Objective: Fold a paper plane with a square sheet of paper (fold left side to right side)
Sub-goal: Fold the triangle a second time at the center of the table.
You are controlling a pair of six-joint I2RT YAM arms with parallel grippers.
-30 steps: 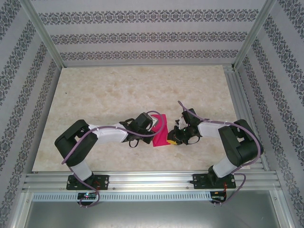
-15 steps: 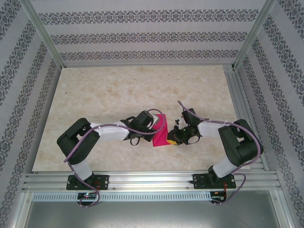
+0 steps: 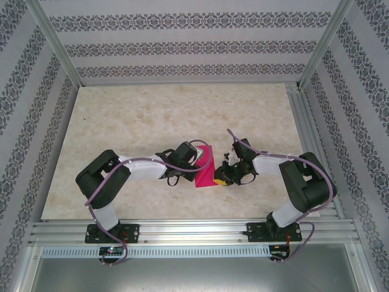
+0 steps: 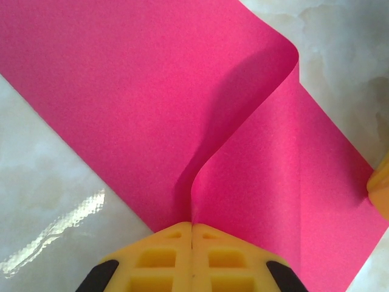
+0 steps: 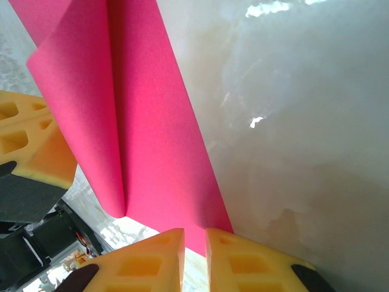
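Robot lab test cell: aluminium frame (image 3: 194,228), wallpapered walls (image 3: 194,48) (marble-look tabletop (image 3: 152,115)).

Top view: high, rear, looking down. Wrist views: close, opposed, share sheet of paper (image 4: 121,91).

left pincer (image 4: 192,226) clamped tight | right pincer (image 5: 194,234) a slit apart | left arm (image 3: 143,167) and right arm (image 3: 273,163) bent inward, wrists close

Black-and-white arms (image 3: 143,167), purple cables (image 3: 330,176), waffle-moulded yellow pincer fingers (image 4: 159,258).
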